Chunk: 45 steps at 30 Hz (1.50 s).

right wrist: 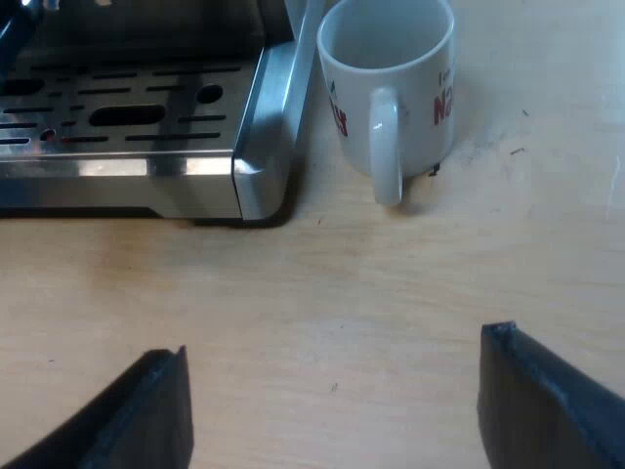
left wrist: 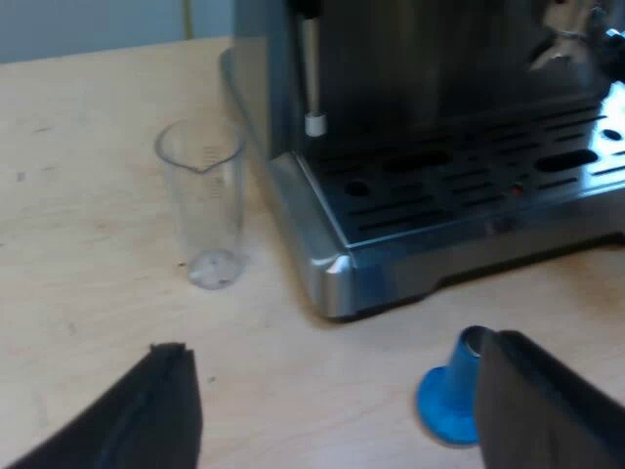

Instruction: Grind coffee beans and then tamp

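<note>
My left gripper (left wrist: pixel 337 396) is open above the wooden table, nothing between its fingers. A blue tamper (left wrist: pixel 452 396) stands on the table just beside one finger (left wrist: pixel 547 410), close to the espresso machine's drip tray (left wrist: pixel 459 181). A clear measuring glass (left wrist: pixel 202 200) stands upright and empty near the machine's corner. The steam wand (left wrist: pixel 312 73) hangs over the tray. My right gripper (right wrist: pixel 332 386) is open too, over bare table in front of the machine's other corner (right wrist: pixel 259 147). A white mug (right wrist: pixel 391 83) with red lettering stands beside that corner, its handle facing me.
The drip tray's slotted grate (right wrist: pixel 117 107) spans the machine's base. The wooden table (right wrist: pixel 322 293) stretches out between the machine and my right fingers. A pale wall (left wrist: pixel 88 24) rises beyond the table edge behind the glass.
</note>
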Each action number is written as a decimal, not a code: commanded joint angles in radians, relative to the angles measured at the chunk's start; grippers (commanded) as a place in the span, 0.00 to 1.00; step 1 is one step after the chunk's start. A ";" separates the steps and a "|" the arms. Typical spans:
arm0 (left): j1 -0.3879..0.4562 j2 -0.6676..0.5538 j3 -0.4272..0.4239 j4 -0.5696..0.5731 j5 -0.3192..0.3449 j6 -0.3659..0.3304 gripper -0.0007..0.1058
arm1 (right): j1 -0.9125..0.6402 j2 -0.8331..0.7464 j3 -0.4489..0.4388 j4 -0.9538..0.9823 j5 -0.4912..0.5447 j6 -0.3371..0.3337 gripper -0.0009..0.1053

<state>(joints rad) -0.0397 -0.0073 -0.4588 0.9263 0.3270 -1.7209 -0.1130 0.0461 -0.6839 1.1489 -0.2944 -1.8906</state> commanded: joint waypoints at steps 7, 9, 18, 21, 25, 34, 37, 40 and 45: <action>-0.080 0.033 -0.048 -0.056 0.021 -0.009 0.59 | 0.041 0.157 -0.147 0.015 -0.114 0.058 0.60; -0.102 0.060 -0.051 -0.084 0.031 -0.009 0.59 | 0.061 0.198 -0.181 0.020 -0.117 0.058 0.60; -0.244 0.222 -0.051 -0.219 0.077 -0.009 0.59 | 0.213 0.395 -0.310 0.065 -0.135 0.056 0.60; -0.286 0.281 -0.051 -0.266 0.108 -0.009 0.59 | 0.282 0.447 -0.330 0.065 -0.129 0.056 0.60; -0.325 0.352 -0.051 -0.351 0.136 -0.007 0.59 | 0.393 0.512 -0.340 0.050 -0.098 0.077 0.60; -0.341 0.481 -0.051 -0.470 0.233 -0.007 0.59 | 0.713 0.623 -0.340 -0.116 0.125 0.206 0.60; -0.341 0.515 -0.051 -0.494 0.262 -0.002 0.59 | 0.832 0.661 -0.340 -0.174 0.225 0.247 0.60; -0.341 0.538 -0.051 -0.502 0.279 0.004 0.59 | 0.936 0.704 -0.340 -0.215 0.307 0.258 0.60; -0.341 0.551 -0.047 -0.522 0.286 0.027 0.59 | 1.047 0.763 -0.340 -0.264 0.386 0.304 0.60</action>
<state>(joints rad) -0.3754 0.5471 -0.5021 0.4314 0.5984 -1.6937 0.9278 0.8118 -1.0115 0.9002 0.0746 -1.5949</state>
